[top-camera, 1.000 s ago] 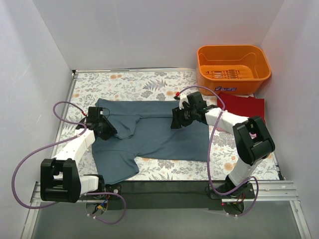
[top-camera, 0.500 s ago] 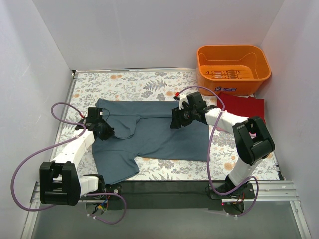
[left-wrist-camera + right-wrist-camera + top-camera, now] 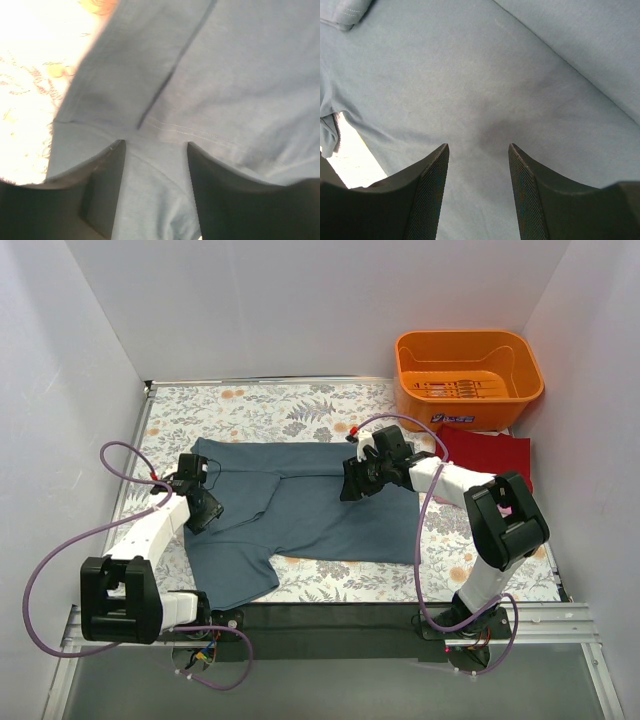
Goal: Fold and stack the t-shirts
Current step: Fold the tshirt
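Note:
The slate blue-grey t-shirt (image 3: 310,510) lies spread on the floral table (image 3: 260,405), its left sleeve folded in over the body. My left gripper (image 3: 205,508) is open at the shirt's left edge. In the left wrist view its fingers (image 3: 155,145) straddle a loose ridge of the cloth (image 3: 225,75). My right gripper (image 3: 350,486) is open, low over the shirt's upper middle. The right wrist view shows flat cloth (image 3: 470,75) between its fingers (image 3: 479,146). The dark red t-shirt (image 3: 490,452) lies folded at the right. I cannot make out the pink one.
An orange plastic basket (image 3: 470,408) stands at the back right, just behind the red shirt. White walls close in the table on the left, back and right. The arm bases sit on the dark near edge.
My left gripper has drawn back a little to the left, off the folded-in sleeve. My right gripper has barely moved. The shirt lies as before.

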